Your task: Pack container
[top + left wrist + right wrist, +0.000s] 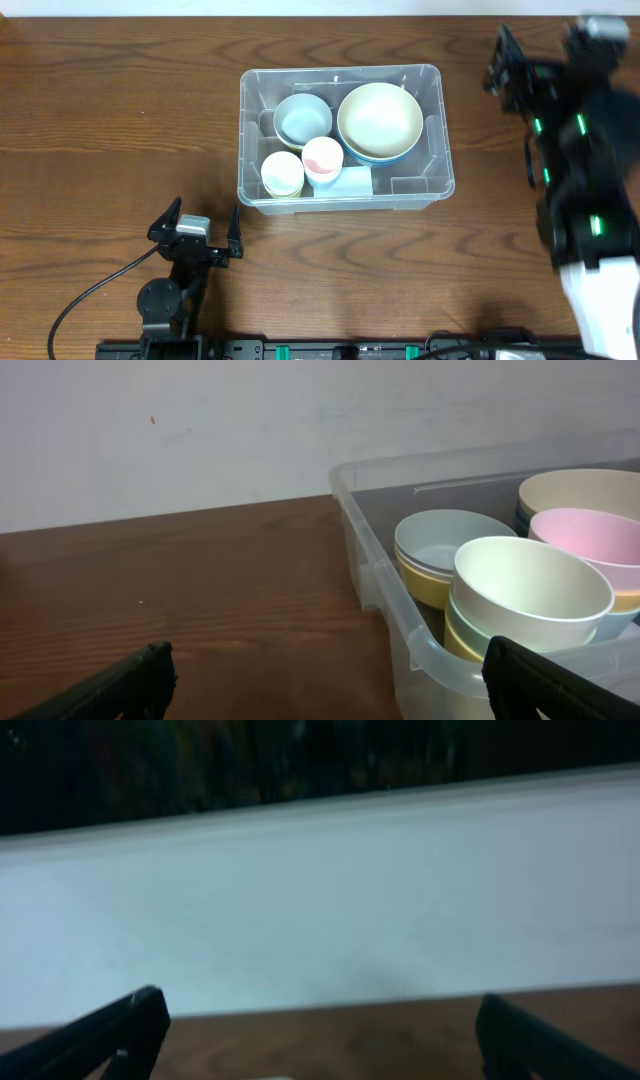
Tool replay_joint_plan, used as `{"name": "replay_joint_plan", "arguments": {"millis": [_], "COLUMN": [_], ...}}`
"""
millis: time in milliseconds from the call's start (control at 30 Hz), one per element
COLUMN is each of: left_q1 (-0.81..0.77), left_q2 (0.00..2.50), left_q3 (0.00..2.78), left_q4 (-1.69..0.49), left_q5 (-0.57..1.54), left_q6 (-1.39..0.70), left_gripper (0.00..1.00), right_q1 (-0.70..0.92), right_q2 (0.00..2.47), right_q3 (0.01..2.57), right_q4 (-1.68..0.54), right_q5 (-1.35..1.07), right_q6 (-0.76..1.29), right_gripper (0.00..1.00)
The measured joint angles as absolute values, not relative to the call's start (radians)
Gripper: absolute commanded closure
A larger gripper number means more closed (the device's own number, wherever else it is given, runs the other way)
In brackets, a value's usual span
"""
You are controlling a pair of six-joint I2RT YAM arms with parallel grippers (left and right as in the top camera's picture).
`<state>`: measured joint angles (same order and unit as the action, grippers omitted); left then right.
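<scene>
The container (340, 71) sits on the surface a little behind the middle, long side facing the robot, clear enough that its load shows through. Inside, a large cream bowl (379, 122) with a blue outer wall fills the far right. A grey-blue bowl (302, 119) lies beside it on the far left. In front of these stand a pink cup (322, 158) and a pale yellow-green cup (283, 173), close together. A pale label (355, 181) shows near the front wall.

The left gripper (205, 215) hangs just off the container's near left corner, apart from it, with its jaws spread wide and nothing between them. The right gripper (318, 1025) is up at the far right, well away from the container. It is blurred from overhead, but the wrist view shows its fingers wide apart and empty.

The surface (120, 110) is dark brown wood grain. A black cable (80, 300) curls over its near left part. Beyond the far edge rises a plain white wall (200, 430). In the right wrist view a dark band lies above that wall.
</scene>
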<state>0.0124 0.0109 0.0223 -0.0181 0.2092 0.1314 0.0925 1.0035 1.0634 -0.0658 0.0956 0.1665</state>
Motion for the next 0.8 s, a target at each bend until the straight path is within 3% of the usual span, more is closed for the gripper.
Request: {"name": "replay_joint_plan", "arguments": {"millis": [367,800], "left_q1": [0.012,0.012], "left_q2": [0.011,0.011], "left_q3": [0.022,0.022], "left_q4": [-0.019,-0.019], "left_q5": [0.207,0.207], "left_q6": [0.131,0.131], "left_gripper": [0.02,0.02], "right_q1": [0.001,-0.035], "right_q2": [0.51,0.056], "right_q3": [0.551,0.061], "right_q4": [0.123,0.099], "right_q5": [0.015,-0.045], "right_q6": [0.143,0.139], "right_gripper": [0.01,0.01]}}
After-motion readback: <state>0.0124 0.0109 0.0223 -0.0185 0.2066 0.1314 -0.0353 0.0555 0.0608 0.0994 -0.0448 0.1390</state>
